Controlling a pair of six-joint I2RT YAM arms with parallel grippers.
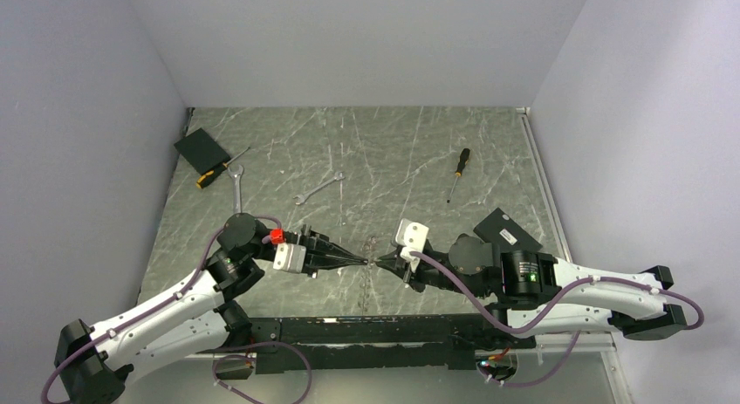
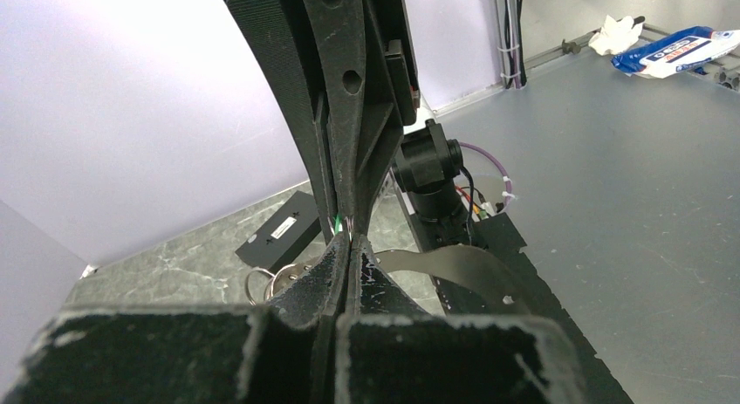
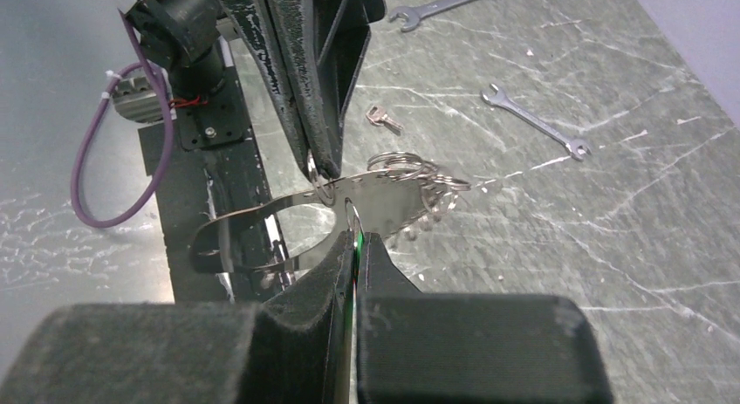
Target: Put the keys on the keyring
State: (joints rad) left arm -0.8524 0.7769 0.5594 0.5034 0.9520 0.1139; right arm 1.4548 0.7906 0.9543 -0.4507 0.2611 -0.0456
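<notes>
Right wrist view, right gripper (image 3: pixel 355 236) clamping green key (image 3: pixel 354 263) (left gripper (image 3: pixel 318 170) pinching ring (image 3: pixel 323 193))

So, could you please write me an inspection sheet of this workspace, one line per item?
Surface: grey-green marbled tabletop, no spill seen.
Job's things: shiny flat metal keyring with a bunch of split rings, held between both tools; small silvery key lying on the table beyond it; green-headed key, of which only a green edge shows.
Clutter: two silver open-ended wrenches, two screwdrivers, two flat black boxes.
Grippers: left tool shut on a small ring of the keyring; right tool shut on the green edge.
Cables: purple cables run along both arms.
Surroundings: plain pale walls on three sides.
</notes>
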